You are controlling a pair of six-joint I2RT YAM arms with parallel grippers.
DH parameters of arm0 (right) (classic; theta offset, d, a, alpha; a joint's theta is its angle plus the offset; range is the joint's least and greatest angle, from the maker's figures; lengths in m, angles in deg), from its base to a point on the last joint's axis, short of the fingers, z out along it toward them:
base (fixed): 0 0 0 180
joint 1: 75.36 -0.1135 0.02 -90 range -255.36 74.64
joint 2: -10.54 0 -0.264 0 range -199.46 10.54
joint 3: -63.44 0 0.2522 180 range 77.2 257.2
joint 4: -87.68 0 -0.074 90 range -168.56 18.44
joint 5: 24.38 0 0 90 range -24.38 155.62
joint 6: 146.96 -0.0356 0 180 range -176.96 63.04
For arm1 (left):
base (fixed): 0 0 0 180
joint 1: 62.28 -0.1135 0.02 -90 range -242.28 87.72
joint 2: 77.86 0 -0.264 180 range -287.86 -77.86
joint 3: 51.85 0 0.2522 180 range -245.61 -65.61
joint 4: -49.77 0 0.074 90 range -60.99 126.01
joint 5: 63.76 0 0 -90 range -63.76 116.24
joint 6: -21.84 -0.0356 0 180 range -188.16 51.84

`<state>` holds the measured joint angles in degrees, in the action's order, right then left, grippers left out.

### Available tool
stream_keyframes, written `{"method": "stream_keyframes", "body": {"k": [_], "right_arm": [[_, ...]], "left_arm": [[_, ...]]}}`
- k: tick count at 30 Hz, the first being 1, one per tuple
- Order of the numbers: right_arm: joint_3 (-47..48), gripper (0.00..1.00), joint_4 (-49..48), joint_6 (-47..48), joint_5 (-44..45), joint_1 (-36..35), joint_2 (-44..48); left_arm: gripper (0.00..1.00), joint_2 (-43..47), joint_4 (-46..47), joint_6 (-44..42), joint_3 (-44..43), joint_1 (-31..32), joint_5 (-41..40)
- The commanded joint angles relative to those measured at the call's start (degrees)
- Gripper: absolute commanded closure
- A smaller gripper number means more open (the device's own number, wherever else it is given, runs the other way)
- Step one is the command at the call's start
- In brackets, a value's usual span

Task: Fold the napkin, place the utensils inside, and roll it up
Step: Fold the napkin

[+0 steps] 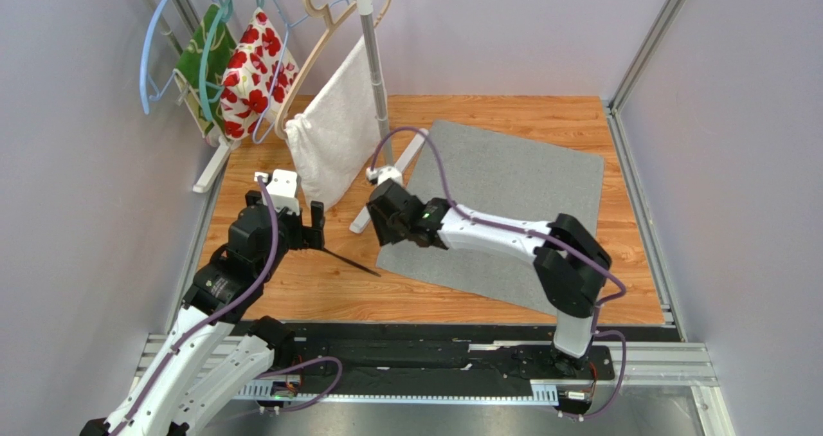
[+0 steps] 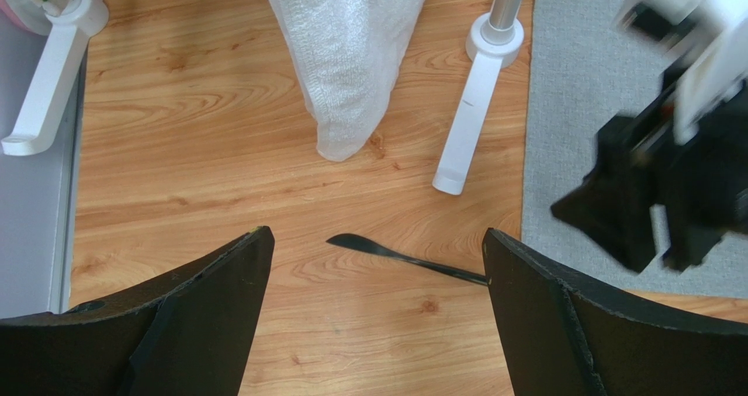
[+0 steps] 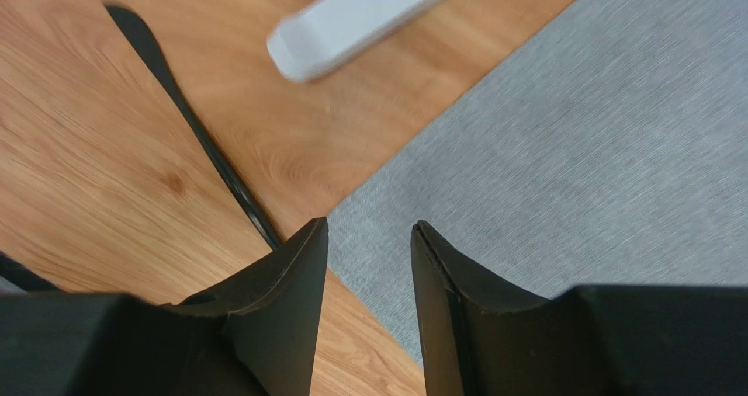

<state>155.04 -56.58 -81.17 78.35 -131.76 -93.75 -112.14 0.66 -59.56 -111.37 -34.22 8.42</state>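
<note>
Your utensil (image 1: 350, 260) lies just off the napkin (image 1: 502, 204), slanted, thin end towards the napkin's edge, broad end away. Left gripper (image 2: 376, 235) gapes wide; right gripper (image 3: 369, 226) is narrowly parted, empty.

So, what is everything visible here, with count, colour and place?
napkin: one, grey, flat on the table's right half
knife: one, black, on wood left of the napkin
towel: one, white, hanging from the rack
flowered cloth: one, white and red, on a hanger
green cloth: one, green, behind it
hangers: several, blue and beige, on the rack
rack: one, white, back left
table: one, brown wood, underneath
left pincer: one, black, open, above the knife
right pincer: one, black, open, over the napkin's left edge
</note>
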Motion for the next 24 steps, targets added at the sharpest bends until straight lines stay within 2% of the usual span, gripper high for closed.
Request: {"method": "stream_keyframes", "body": {"k": [1, 5, 24], "right_arm": [[4.6, 0.57, 4.7, -1.8, 6.9, -4.8, -5.5], [6.4, 0.58, 6.0, -2.1, 9.4, -7.7, -10.5], [7.9, 0.62, 5.2, -2.3, 8.2, -10.0, -13.8]], "left_arm": [[0.02, 0.2, 1.7, -0.5, 0.0, 0.2, 0.9], [0.02, 0.6, 1.8, -0.3, 0.1, 0.1, 1.9], [0.02, 1.5, 1.7, -0.1, 0.1, 0.1, 3.0]]}}
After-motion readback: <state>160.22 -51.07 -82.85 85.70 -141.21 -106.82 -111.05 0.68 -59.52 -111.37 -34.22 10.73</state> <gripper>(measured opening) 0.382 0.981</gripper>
